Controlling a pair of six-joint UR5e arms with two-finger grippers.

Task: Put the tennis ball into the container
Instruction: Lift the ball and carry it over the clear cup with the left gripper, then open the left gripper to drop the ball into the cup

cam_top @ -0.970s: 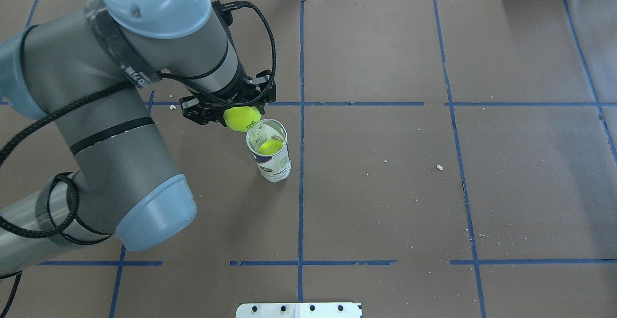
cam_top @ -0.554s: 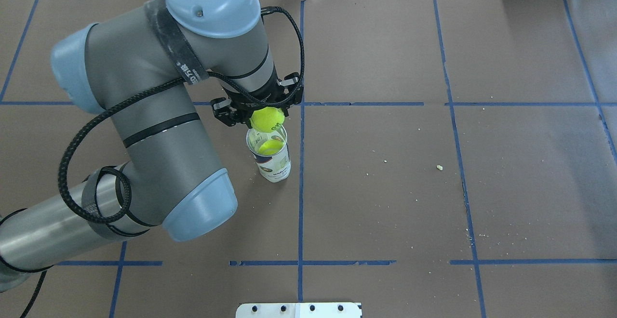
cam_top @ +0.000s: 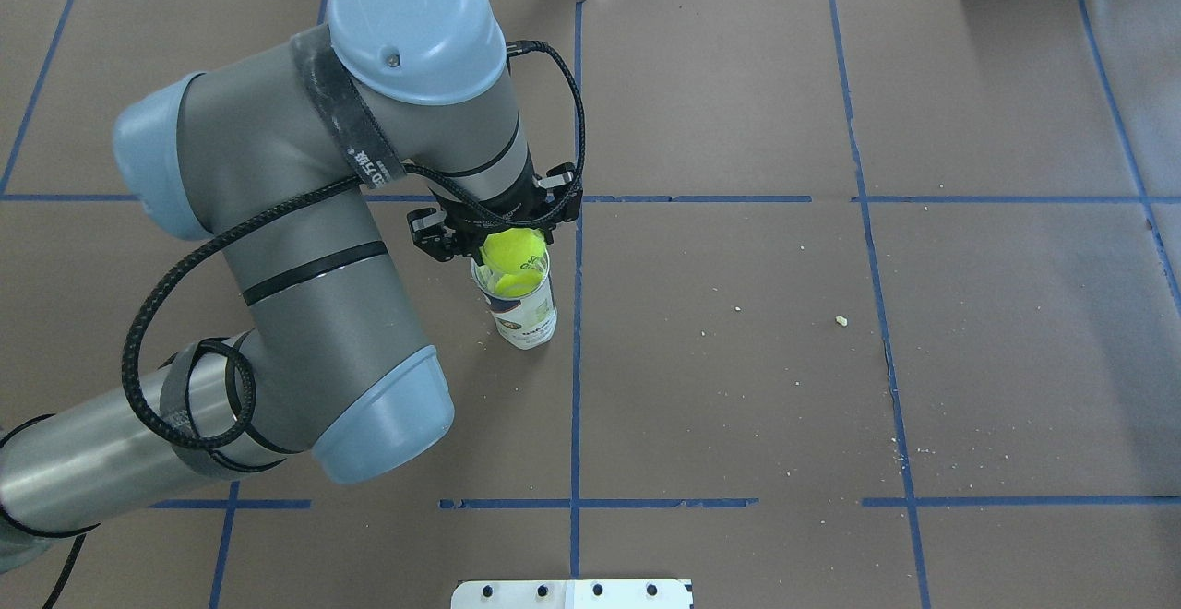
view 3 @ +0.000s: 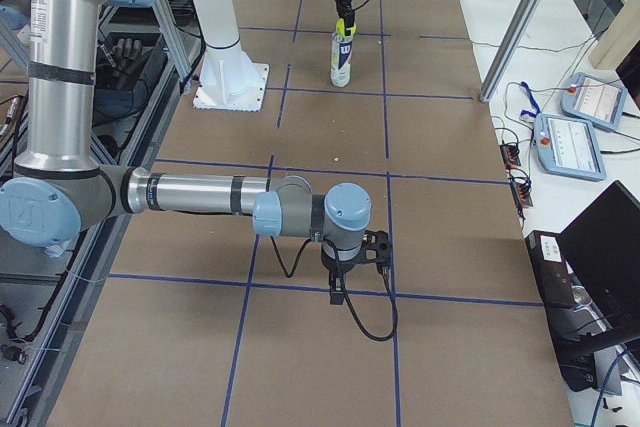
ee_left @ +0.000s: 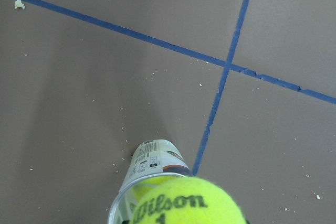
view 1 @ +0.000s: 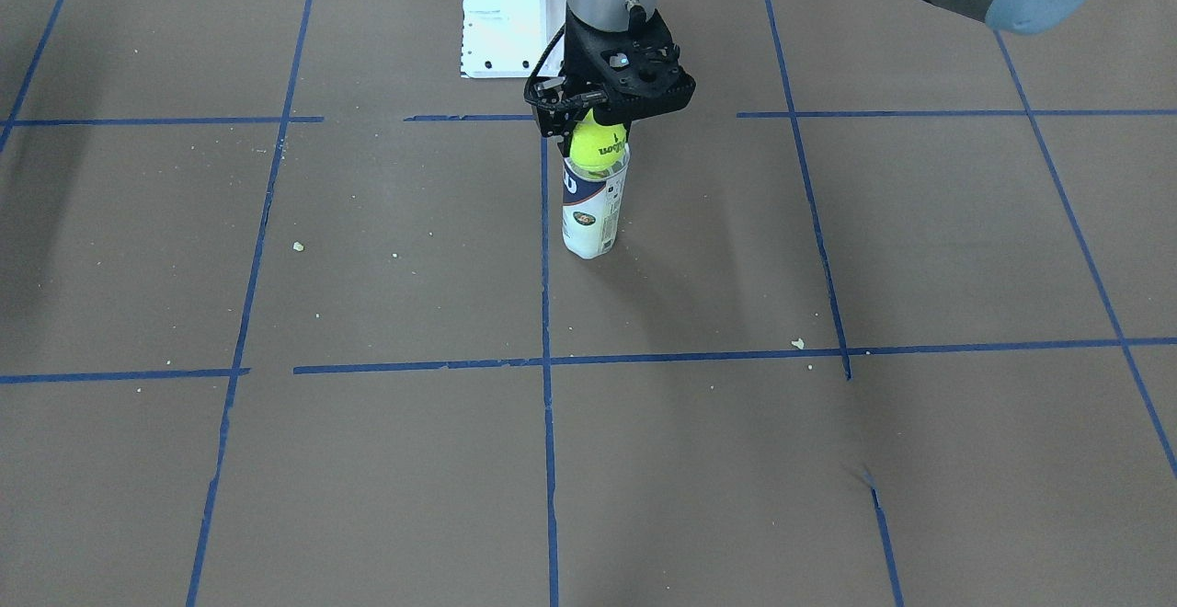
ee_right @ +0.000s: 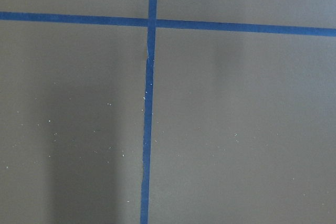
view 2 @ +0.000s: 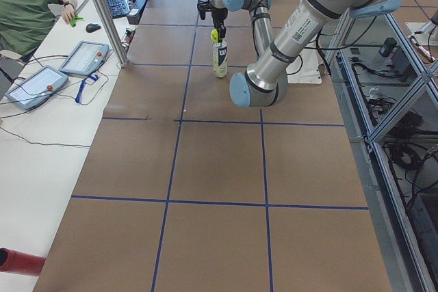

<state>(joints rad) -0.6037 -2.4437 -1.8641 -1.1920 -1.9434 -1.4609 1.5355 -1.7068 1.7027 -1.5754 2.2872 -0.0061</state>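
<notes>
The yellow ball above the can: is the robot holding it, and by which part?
Yes. The left gripper pinches the tennis ball by its sides, just over the container's open top.

Yellow-green tennis ball (view 1: 599, 143) over upright clear container (view 1: 591, 216).

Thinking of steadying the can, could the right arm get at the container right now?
Probably not from above: the left gripper, shut on the tennis ball, sits right over the mouth of the container. Its sides look free, but the right gripper hangs far off along the table, a long reach.
</notes>
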